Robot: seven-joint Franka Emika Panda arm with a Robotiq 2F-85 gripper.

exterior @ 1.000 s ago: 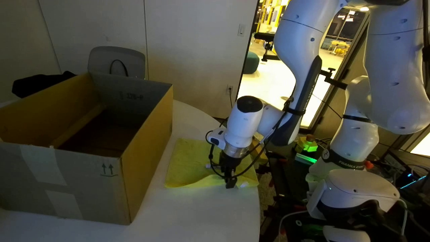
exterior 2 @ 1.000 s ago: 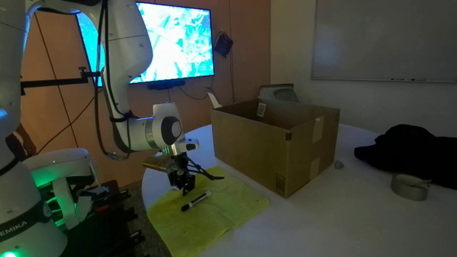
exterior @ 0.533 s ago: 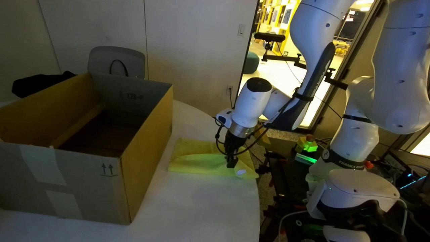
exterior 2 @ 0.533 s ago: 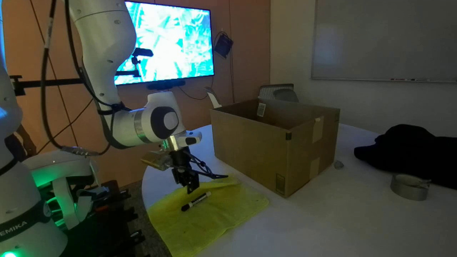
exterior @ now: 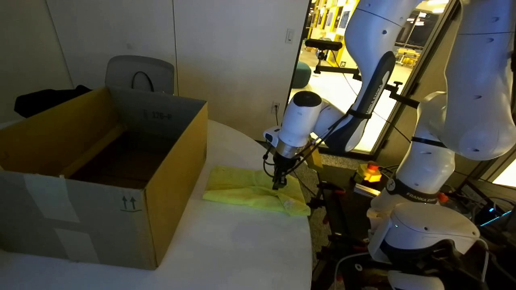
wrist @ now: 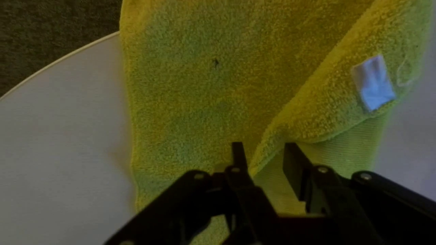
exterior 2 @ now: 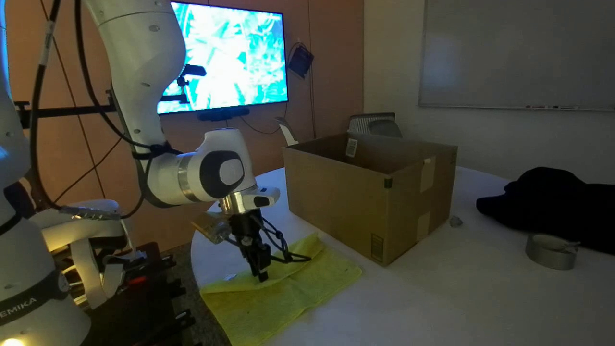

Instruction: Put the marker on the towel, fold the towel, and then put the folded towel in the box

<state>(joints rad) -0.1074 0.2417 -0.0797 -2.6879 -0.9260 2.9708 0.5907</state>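
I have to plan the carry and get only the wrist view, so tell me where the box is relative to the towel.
Observer: In both exterior views, the box stands beside the towel on the same white table.
Operator: Check its top. Tell me if anything closes it.
Observer: Nothing does; the top is open, and in an exterior view I can look down inside.
Operator: Name one loose thing on the table that I should know about.
Observer: A gray roll, perhaps tape, sits to the right of the box in an exterior view.
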